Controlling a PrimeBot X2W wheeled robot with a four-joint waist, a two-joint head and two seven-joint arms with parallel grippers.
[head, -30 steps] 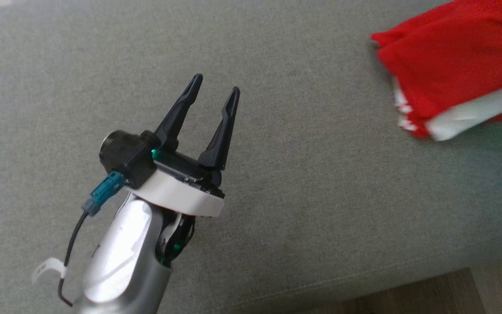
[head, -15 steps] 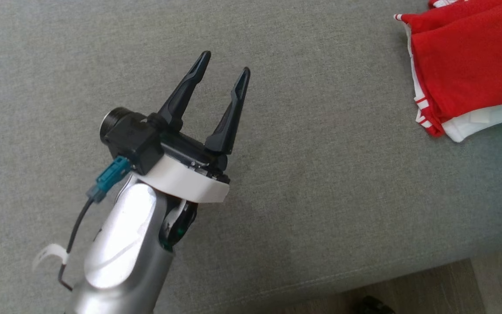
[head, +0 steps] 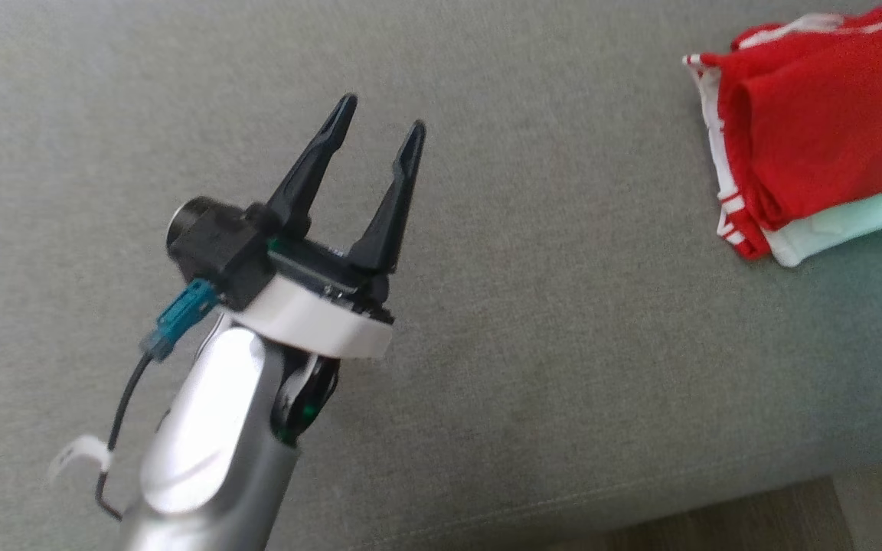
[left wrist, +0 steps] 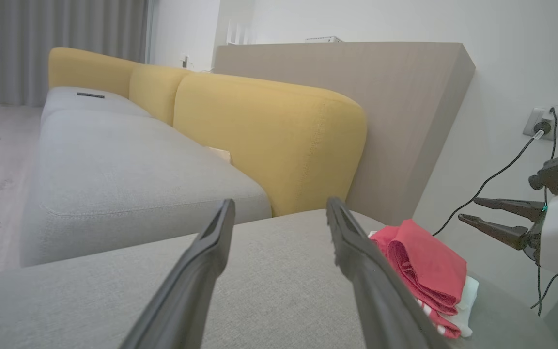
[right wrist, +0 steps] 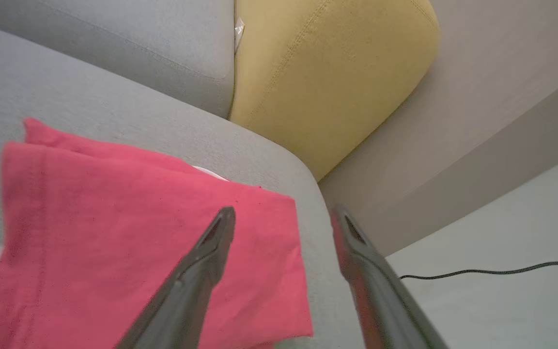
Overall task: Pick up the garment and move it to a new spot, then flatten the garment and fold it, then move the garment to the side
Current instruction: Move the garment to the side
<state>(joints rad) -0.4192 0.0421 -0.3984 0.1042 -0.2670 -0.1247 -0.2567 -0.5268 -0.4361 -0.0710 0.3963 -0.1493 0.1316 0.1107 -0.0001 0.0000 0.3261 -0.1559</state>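
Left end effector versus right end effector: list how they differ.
The left end effector hangs over bare grey cushion, well clear of the folded red garment; the right end effector hangs above that garment. Seen from the left wrist, the left one's fingers run forward toward the yellow backrest, while the right one's point crosswise. Both are open and empty.

Seat clearance: open at centre, occupied at the right corner.
I see bare grey woven-fabric seat cushion (head: pixel 563 344) on every side of the left gripper (head: pixel 382 116), free for passage. The folded red cloth garment with white trim (head: pixel 816 145) occupies the right corner. The rounded yellow upholstered backrest (left wrist: pixel 269 140) walls off the far edge, with a flat taupe panel (left wrist: pixel 395 97) rising behind it.
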